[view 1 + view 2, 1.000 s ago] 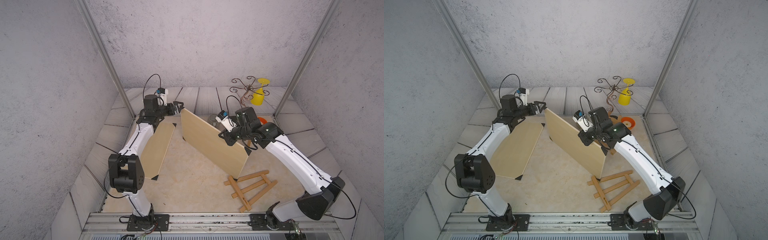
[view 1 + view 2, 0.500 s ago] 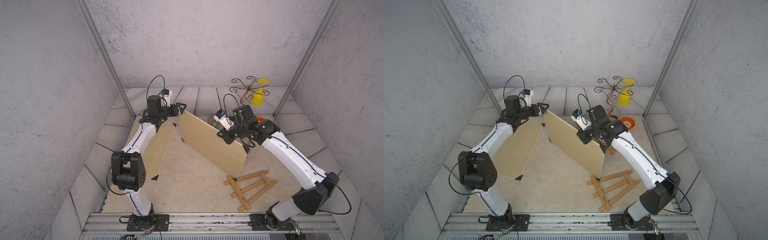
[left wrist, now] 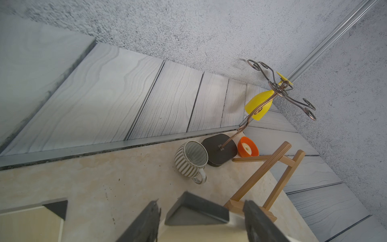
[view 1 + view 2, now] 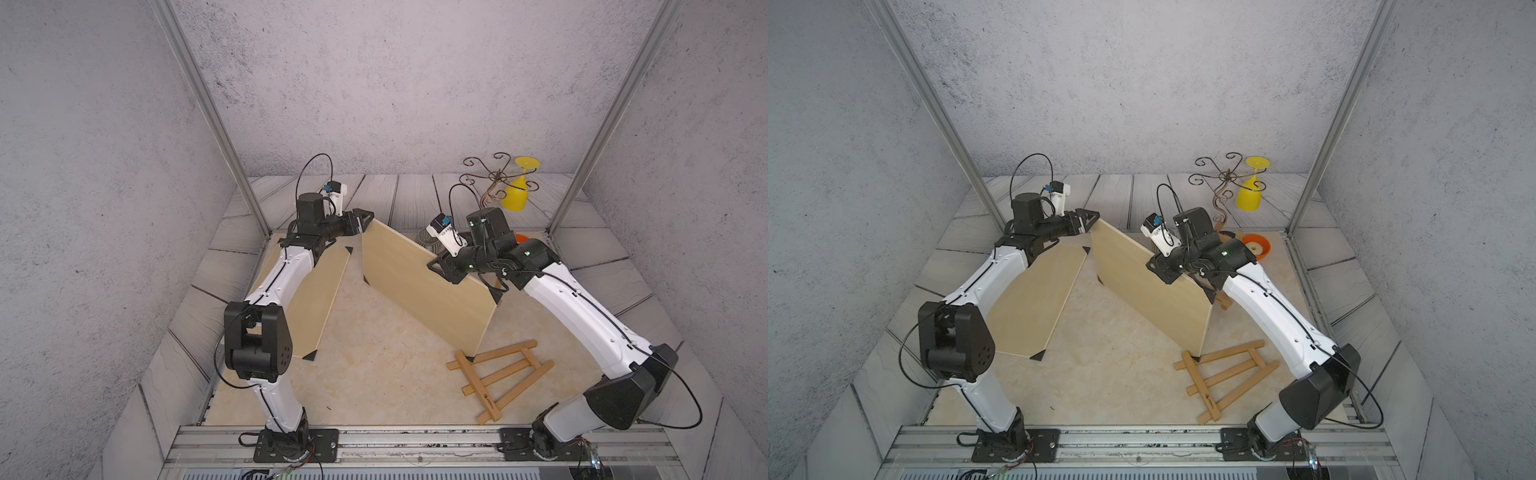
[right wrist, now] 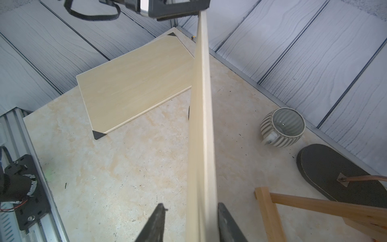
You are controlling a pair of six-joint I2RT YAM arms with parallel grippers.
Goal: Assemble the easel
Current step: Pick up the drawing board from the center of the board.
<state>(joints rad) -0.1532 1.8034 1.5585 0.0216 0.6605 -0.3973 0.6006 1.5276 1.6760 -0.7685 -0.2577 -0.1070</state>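
Wooden board [image 4: 419, 286] stands on edge on the table [image 4: 374, 374]. Left hand [image 4: 365, 217], jaws spread, straddles its black corner [image 3: 194, 211]; right hand [image 4: 442, 271], jaws parted, straddles its top edge.

A striped mug [image 3: 189, 161] stands upright on the beige surface [image 3: 104, 178], just beside the dark base [image 3: 215, 154] of a curly wire stand [image 3: 281, 87]. A yellow glass [image 4: 515, 197] hangs upside down from one arm, and a small orange bowl [image 4: 1262, 249] sits by the base
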